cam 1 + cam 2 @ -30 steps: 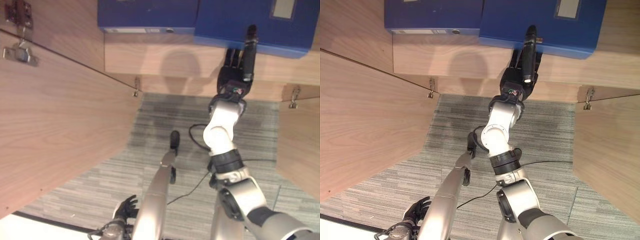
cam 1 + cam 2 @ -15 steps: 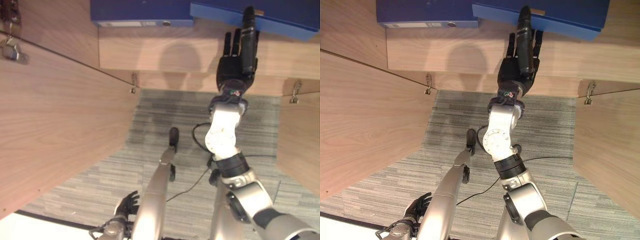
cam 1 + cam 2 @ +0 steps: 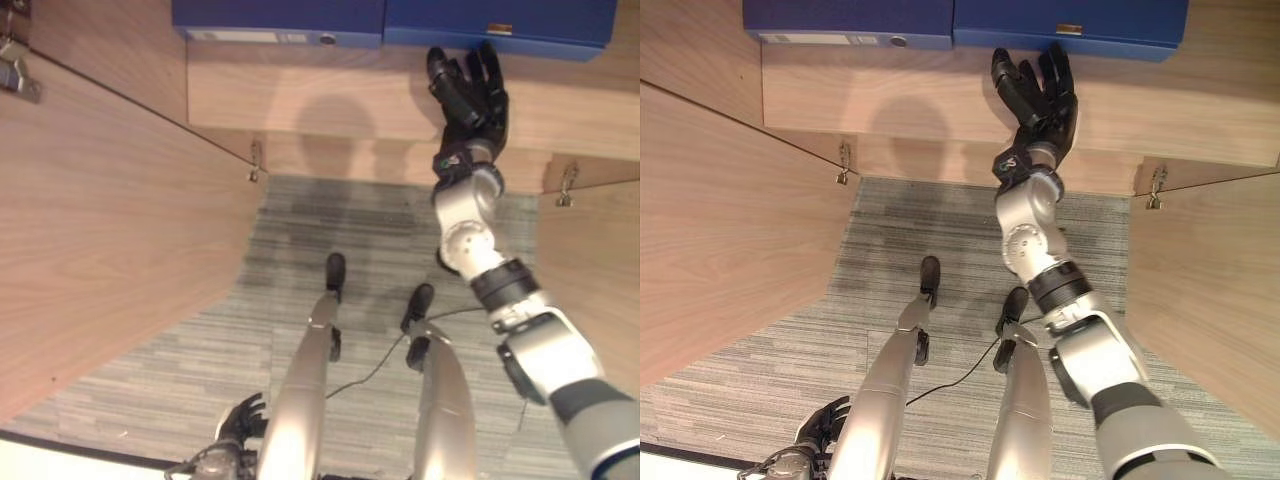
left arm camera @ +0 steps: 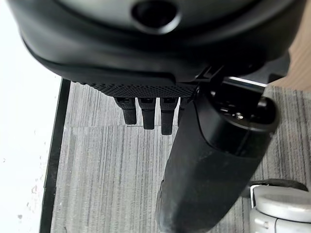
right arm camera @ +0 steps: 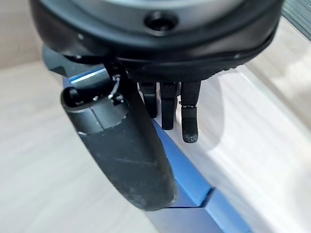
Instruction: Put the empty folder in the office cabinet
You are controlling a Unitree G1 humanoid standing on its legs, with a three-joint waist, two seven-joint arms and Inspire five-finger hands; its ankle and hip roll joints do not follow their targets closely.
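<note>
The folder (image 3: 1070, 20) lay on the cabinet shelf (image 3: 940, 95) beside another (image 3: 850, 18). The right hand (image 3: 1040, 90), fingers spread and empty, hovered near it, apparently having let go. The left hand (image 3: 240, 420) hung relaxed and empty above the floor.

Two blue folders (image 3: 1070, 18) and (image 3: 848, 20) lie side by side at the back of the cabinet shelf (image 3: 940, 100), touching, closing off the rear; the shelf's front strip before them is bare wood, and the right hand (image 3: 1040, 95) hovers over it with fingers spread, just short of the right folder; open doors (image 3: 720, 230) and (image 3: 1210, 290) flank the opening on both sides; carpet (image 3: 940, 240) lies open between them.
</note>
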